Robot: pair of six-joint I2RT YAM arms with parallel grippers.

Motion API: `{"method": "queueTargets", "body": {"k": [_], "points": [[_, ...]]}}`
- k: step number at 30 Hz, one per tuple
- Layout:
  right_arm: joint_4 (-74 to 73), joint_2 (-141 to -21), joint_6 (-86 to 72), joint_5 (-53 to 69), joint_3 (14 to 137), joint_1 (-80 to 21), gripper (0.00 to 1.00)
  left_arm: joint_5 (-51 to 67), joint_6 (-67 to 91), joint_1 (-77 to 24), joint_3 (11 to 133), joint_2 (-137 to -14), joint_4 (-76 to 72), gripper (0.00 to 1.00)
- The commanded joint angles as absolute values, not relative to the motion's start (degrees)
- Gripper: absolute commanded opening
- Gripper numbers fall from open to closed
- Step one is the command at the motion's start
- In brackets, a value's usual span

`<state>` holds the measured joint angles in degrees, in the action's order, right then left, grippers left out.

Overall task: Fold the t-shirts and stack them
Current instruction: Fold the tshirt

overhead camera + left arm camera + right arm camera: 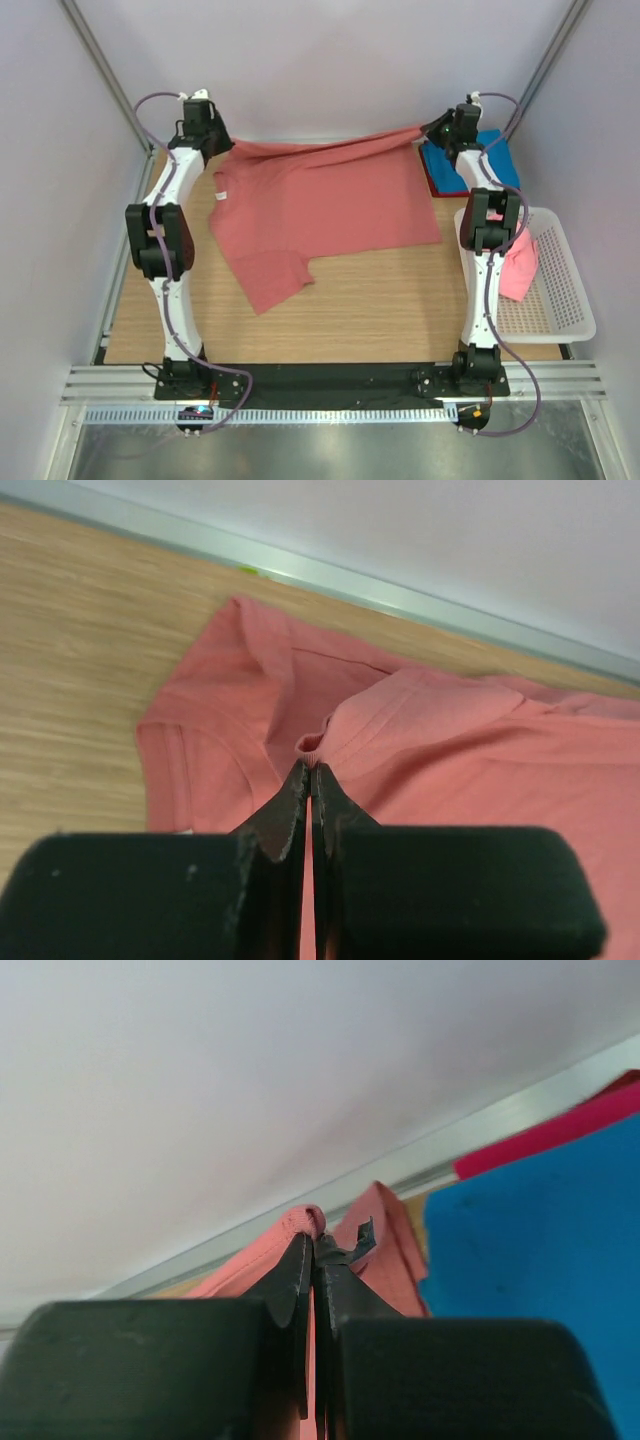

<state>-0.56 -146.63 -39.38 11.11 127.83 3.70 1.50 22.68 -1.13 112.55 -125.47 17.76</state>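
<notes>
A salmon-red t-shirt [320,215] lies spread on the wooden table, its far edge lifted between both arms. My left gripper [213,143] is shut on the shirt's far left corner; the left wrist view shows the fabric [430,750] pinched at the fingertips [311,770]. My right gripper [432,128] is shut on the shirt's far right corner, held above the table; the right wrist view shows the hem [300,1228] clamped between the tips. A folded blue t-shirt [480,160] on a red one lies at the far right.
A white mesh basket [555,290] at the right edge holds a pink t-shirt [518,268]. The blue and red stack [540,1260] lies right under my right gripper. Walls close the back and sides.
</notes>
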Motion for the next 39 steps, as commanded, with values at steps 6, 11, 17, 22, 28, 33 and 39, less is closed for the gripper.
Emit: {"method": "queueTargets", "body": {"k": [6,11,17,22,28,33,39], "points": [[-1.2,-139.9,-37.4,14.7,122.1,4.3,0.01,-3.6,24.4,-4.0,105.1,-113.8,32.5,0.0],[-2.0,-136.8,-36.7,17.1,118.4,4.2,0.01,-7.9,24.6,-4.0,103.2,-111.8,36.9,0.0],[-1.3,-130.9,-34.7,16.7,110.3,4.0,0.01,-8.8,25.8,-4.0,98.0,-109.9,37.8,0.0],[-2.4,-128.1,-32.8,16.1,105.4,4.0,0.01,-9.8,27.0,-4.0,95.0,-108.4,39.2,0.0],[-5.8,-128.0,-31.3,15.2,104.4,4.0,0.04,-8.2,29.3,-4.1,89.0,-106.2,40.6,0.0],[-9.1,-128.3,-31.2,14.4,105.7,4.0,0.18,-1.8,31.7,-5.4,85.3,-105.6,40.6,0.13],[-23.1,-126.7,-29.6,11.2,111.6,1.7,0.42,1.9,35.3,-5.9,88.1,-105.6,42.3,0.35]]}}
